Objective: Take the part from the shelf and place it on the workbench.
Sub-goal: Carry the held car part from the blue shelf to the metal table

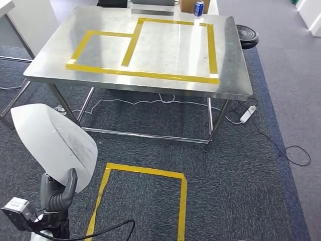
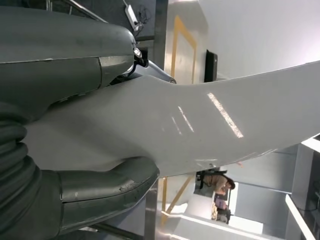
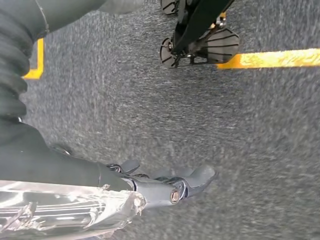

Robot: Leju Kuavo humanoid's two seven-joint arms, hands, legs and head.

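Lower left of head view: left hand (image 1: 56,197) grips the white curved part (image 1: 56,143) from below, a dark thumb hooked over its lower edge; the part is held above the carpet, short of the workbench (image 1: 234,65).
Left wrist view: close on the same grasp; thick grey thumb and fingers (image 2: 109,187) clamp the part (image 2: 196,125) from both faces, and its glossy surface carries streaks of reflected light. A person (image 2: 220,192) stands in the far background, small and indistinct.
Right wrist view: right hand (image 3: 166,185) hangs over the carpet (image 3: 264,150) holding nothing, fingers stretched out and loosely apart; a yellow tape line (image 3: 271,59) crosses the floor beyond it.
Workbench: steel top on tubular legs, marked with yellow tape rectangles (image 1: 151,50); bare metal inside them.
Far edge of bench: blue can (image 1: 198,8) beside a cardboard box (image 1: 187,5).
Right of bench: black round stool seat (image 1: 247,36).
Under bench: white cable and a power adapter (image 1: 247,114), with a black cord trailing right.
Floor: dark grey carpet; a yellow tape square (image 1: 144,201) lies between robot and bench.
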